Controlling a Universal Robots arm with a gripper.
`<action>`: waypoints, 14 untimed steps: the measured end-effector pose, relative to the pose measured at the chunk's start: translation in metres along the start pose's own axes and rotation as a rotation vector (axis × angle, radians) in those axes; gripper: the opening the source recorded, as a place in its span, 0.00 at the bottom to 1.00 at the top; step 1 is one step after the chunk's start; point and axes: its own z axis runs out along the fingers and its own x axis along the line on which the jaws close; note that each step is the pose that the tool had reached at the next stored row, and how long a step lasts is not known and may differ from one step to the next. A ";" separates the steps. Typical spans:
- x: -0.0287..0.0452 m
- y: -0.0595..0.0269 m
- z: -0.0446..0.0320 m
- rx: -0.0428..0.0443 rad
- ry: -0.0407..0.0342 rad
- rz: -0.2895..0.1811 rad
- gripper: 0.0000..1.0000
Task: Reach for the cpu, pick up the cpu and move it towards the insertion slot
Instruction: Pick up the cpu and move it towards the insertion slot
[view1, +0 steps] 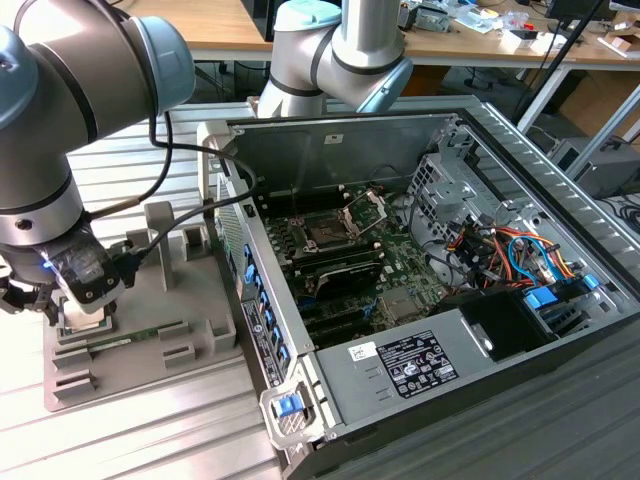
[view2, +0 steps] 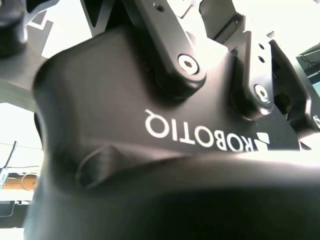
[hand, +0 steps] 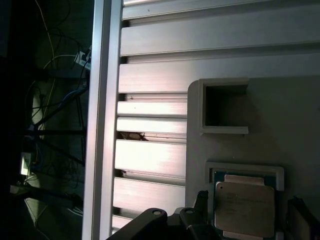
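While the arm is hanging low at the exterior view's left, its end effector (view1: 78, 305) is hovering over the grey fixture (view1: 215, 320) on the slatted surface (view1: 150, 440), with its fingers (hand: 200, 212) spread and gripping nothing. The cpu (hand: 245, 207) is lying flat in its pale nest on that fixture (untouched, with dark fingers flanking the nest in the first wrist view). Well apart to the right, the slot (view1: 327, 233) is sitting inside the open case (view1: 380, 150).
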 end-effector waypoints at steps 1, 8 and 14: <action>0.0000 0.0000 0.0001 0.0000 0.0000 0.000 0.67; 0.0000 -0.0003 0.0014 0.0000 -0.0001 0.000 0.67; 0.0000 -0.0004 0.0024 0.0000 -0.0001 0.000 0.67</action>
